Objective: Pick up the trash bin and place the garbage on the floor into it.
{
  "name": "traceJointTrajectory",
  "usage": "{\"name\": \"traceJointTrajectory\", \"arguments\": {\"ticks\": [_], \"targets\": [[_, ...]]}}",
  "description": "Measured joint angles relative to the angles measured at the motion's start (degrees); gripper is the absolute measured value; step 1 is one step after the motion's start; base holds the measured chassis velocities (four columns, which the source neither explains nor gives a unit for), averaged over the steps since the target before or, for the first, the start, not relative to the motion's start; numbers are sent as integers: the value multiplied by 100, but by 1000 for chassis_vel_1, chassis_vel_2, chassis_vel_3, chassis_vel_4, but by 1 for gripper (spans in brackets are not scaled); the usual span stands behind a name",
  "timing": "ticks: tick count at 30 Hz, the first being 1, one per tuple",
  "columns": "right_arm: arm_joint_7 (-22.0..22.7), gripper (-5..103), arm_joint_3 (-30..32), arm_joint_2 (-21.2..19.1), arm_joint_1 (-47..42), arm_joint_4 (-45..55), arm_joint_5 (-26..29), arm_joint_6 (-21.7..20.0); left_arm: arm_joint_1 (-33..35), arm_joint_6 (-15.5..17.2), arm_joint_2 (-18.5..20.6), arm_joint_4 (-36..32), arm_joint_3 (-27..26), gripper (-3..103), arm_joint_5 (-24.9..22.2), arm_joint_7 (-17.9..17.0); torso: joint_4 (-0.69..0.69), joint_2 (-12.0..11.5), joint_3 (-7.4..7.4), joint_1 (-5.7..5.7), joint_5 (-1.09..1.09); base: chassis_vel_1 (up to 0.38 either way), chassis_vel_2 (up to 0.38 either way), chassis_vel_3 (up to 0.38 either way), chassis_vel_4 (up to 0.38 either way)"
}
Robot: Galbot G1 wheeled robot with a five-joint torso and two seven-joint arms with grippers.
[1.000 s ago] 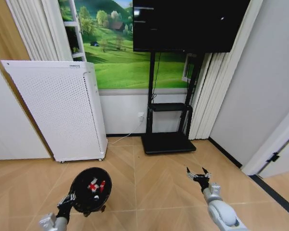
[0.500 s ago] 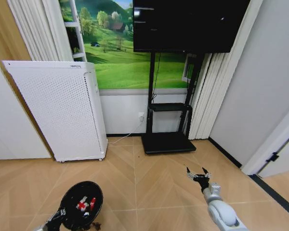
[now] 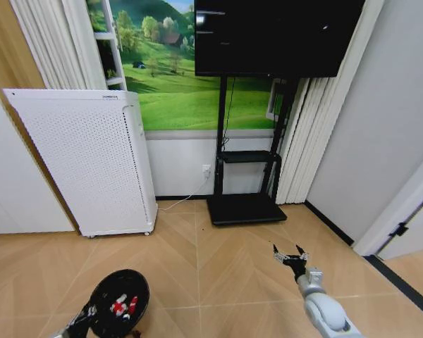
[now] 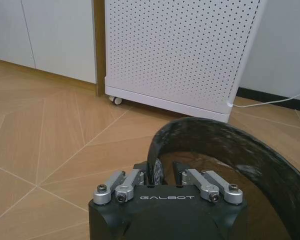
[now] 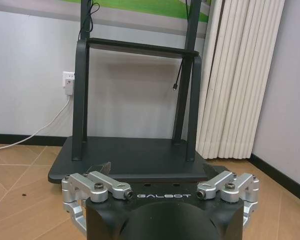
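The trash bin (image 3: 118, 303), small, round and black, hangs low at the head view's bottom left. My left gripper (image 3: 92, 310) is opening around its near rim. The left wrist view shows the fingers (image 4: 135, 177) loosening around the bin's dark rim (image 4: 215, 140), a little above the wooden floor. Inside the bin lie red and red-and-white scraps of garbage (image 3: 121, 305). My right gripper (image 3: 290, 253) hovers over the floor at lower right, open and holding nothing.
A tall white perforated appliance (image 3: 92, 162) on castors stands against the wall behind the bin. The black TV stand's base (image 3: 244, 209) sits straight ahead, with a white cable (image 3: 183, 199) on the floor beside it. Bare wooden floor (image 3: 211, 282) lies between the arms.
My left gripper and the bin have moved down and slightly left, toward the picture's bottom edge. The right arm has stayed still.
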Motion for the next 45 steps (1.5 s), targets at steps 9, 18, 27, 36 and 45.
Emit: {"name": "traceJointTrajectory", "arguments": {"ticks": [9,18,27,36,45], "targets": [[0,100,0,0,0,0,0,0,-37,-74,25,53,-40,56,-3,64,0,0,0,0,-1,0,0,0,0],[0,100,0,0,0,0,0,0,-137,-719,87,-81,-231,93,483,479,0,0,0,0,-1,0,0,0,0],[0,100,0,0,0,0,0,0,-548,-1391,335,-429,-265,100,620,858,0,0,0,0,-1,0,0,0,0],[0,100,0,0,0,0,0,0,-1291,-1283,818,-429,141,100,260,818,-1,-1,1,1,-1,0,0,0,0],[0,100,0,0,0,0,0,0,-1453,-1190,873,-294,304,100,270,790,1,-1,1,0,-1,0,0,0,0]]}}
